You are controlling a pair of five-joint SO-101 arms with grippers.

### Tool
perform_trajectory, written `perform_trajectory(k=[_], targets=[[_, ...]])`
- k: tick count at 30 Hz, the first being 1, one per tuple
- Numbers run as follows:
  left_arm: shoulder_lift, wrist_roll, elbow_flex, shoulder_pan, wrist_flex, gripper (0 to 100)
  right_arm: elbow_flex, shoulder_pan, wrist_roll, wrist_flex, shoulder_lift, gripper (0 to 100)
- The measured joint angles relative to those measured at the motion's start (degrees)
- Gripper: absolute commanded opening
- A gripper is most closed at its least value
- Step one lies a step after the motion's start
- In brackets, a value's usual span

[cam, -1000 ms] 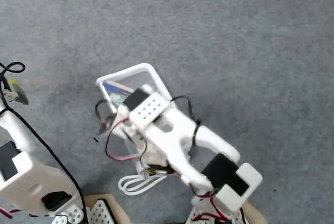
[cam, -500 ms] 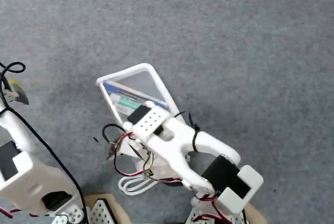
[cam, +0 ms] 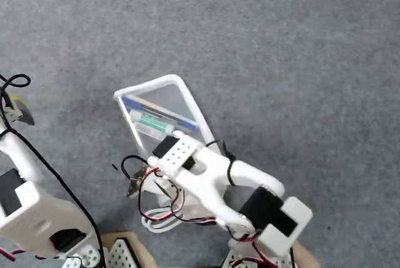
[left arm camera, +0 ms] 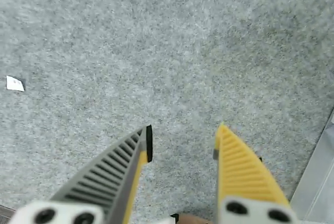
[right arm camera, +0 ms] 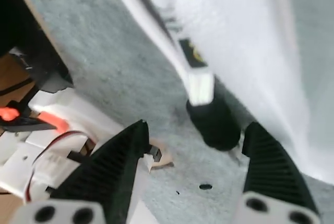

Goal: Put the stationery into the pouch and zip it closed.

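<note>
Pouch (cam: 147, 87): translucent, white-edged, flat on the grey table (cam: 300, 62).

Right gripper (right arm camera: 198, 126): black fingers (right arm camera: 117, 166) spread wide and holding nothing. A black zip slider (right arm camera: 213, 126) sits at the end of the pouch's white zip track, just past the fingertips and in line with the gap. Whether either tip touches it cannot be told. The right arm (cam: 206, 174) lies over the end of the pouch that faces the arm bases, hiding that end from above.

Left gripper (left arm camera: 185, 130): yellow and grey ribbed fingers (left arm camera: 237, 161) spread apart, empty, over bare table well apart from the pouch. A small white paper scrap (left arm camera: 14, 83) lies on the table beyond the fingers. The left arm (cam: 37, 212) stands off to the side of the pouch, well apart from it.

Stationery (cam: 153, 121): a blue-edged strip and a green-labelled piece show through the pouch wall, so they are already inside. No loose pieces lie beside the pouch.

Step in hand, as judged: loading looks done and the zip is being addressed. How much of the zip is already shut cannot be read.

Next move, as judged: bring the right fingers around the slider, pinch it, and draw it along the track. The pouch is light and may slide with the pull, so the left gripper could be needed to pin its far end.
</note>
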Motion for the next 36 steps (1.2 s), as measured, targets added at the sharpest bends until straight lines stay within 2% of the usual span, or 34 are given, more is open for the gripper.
perform_trajectory(k=[9, 18, 36], targets=[[0.0, 0.0, 0.0, 0.0, 0.0, 21, -2.5, -0.5, 0.0, -2.1, 8.4, 30.0], [0.0, 0.0, 0.0, 0.0, 0.0, 22, -4.9, 0.4, 0.0, -3.2, 9.5, 6.2], [0.0, 0.0, 0.0, 0.0, 0.0, 22, -4.7, 4.0, -3.3, -6.9, 9.3, 1.1]])
